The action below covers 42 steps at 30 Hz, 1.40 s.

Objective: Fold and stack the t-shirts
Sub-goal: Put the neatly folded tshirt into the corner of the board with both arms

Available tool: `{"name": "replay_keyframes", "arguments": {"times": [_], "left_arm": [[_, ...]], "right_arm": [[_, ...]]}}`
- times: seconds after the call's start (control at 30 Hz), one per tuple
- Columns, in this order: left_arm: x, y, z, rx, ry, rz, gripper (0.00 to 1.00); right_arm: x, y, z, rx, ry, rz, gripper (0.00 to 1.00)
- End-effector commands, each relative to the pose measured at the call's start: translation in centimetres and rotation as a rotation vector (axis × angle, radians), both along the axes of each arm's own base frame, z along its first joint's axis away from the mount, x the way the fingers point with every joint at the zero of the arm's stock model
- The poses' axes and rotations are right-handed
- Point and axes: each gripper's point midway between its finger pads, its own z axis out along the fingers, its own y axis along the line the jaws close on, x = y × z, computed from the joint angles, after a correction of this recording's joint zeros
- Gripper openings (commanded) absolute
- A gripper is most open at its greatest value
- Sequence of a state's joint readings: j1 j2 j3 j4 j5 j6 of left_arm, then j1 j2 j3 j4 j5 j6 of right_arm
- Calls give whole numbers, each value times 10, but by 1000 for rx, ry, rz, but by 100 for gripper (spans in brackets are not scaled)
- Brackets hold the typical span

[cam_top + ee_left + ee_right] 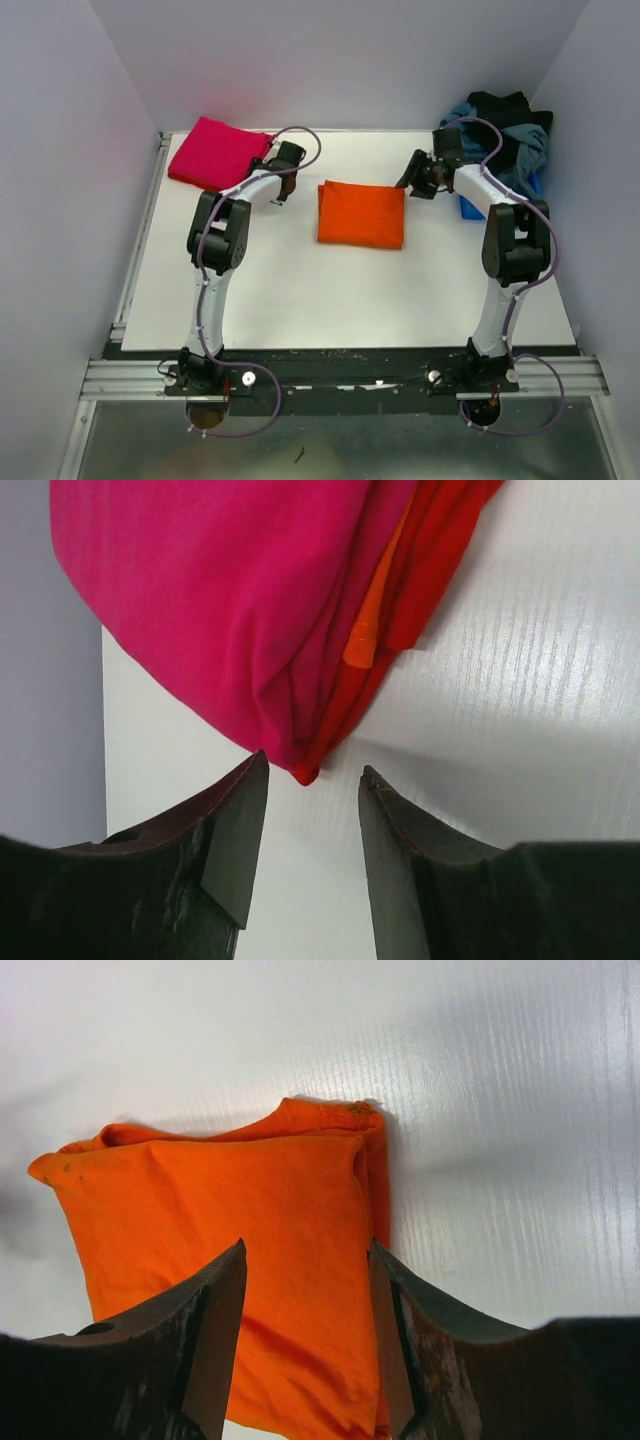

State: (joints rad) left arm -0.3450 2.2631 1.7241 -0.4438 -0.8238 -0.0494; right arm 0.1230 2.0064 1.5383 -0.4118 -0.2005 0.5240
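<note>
At the upper left of the overhead view, a magenta t-shirt [215, 152] lies folded to a rectangle on the white table [300, 300]. In the left wrist view its lower corner shows a red layer beneath the magenta. The left pincer [283, 192] sits just right of that shirt, jaws apart and holding nothing, with the folded corner pointing into the gap between its fingers [240, 830].

At centre, the orange t-shirt [361, 213] rests folded and flat, well apart from the magenta one. The right pincer [413, 182] is by its upper right corner, jaws apart and empty, with the fabric showing between them. Whether it touches the cloth cannot be told.

A heap of dark and blue clothes [505, 135] fills the upper right corner.
</note>
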Motion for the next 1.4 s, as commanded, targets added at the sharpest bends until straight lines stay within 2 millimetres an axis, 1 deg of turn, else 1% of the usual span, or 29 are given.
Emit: {"name": "replay_keyframes", "arguments": {"times": [0.0,0.2,0.27,0.33,0.43,0.5,0.6,0.63,0.67,0.73,0.8,0.9,1.03,1.1,1.13,1.17,1.2,1.3,1.33,1.37], "left_arm": [[1,8,-5,43,43,13,53],[-1,19,-14,57,73,46,49],[-1,22,-20,48,89,53,45],[-1,26,-24,57,105,65,43],[-2,31,-25,59,113,89,38],[-5,35,-22,68,112,105,28],[-10,35,-18,56,116,121,2],[-15,34,-16,45,120,137,0],[-20,34,-11,30,116,157,0],[-34,35,-8,4,116,183,0],[-57,40,-13,-3,133,217,0],[-86,42,-19,-48,151,250,0],[-121,37,-27,-88,166,257,0],[-124,37,-22,-79,112,254,0],[-123,36,-21,-83,93,240,1],[-118,35,-18,-93,68,231,7],[-112,34,-16,-99,47,224,9],[-89,26,-10,-123,-4,177,28],[-80,23,-10,-130,-11,161,36],[-72,21,-8,-126,-14,153,41]], "right_arm": [[-1,0,15,25,-32,1,60],[-1,2,15,31,-32,6,60],[-1,2,15,33,-32,8,60],[-2,2,15,34,-30,7,59],[-2,2,15,36,-31,6,59],[-3,3,15,37,-30,7,59],[-2,2,17,37,-36,7,59],[-3,2,17,36,-36,8,59],[-3,2,17,35,-35,8,59],[-3,3,18,38,-37,8,59],[-4,3,17,40,-32,6,59],[-5,5,20,52,-34,10,59],[-5,6,24,58,-42,13,59],[-6,6,24,60,-40,13,59],[-6,6,25,62,-42,14,59],[-7,7,25,64,-44,16,59],[-7,7,24,67,-41,17,59],[-7,8,23,70,-38,20,59],[-7,8,23,73,-37,21,59],[-7,8,23,74,-39,21,59]]}}
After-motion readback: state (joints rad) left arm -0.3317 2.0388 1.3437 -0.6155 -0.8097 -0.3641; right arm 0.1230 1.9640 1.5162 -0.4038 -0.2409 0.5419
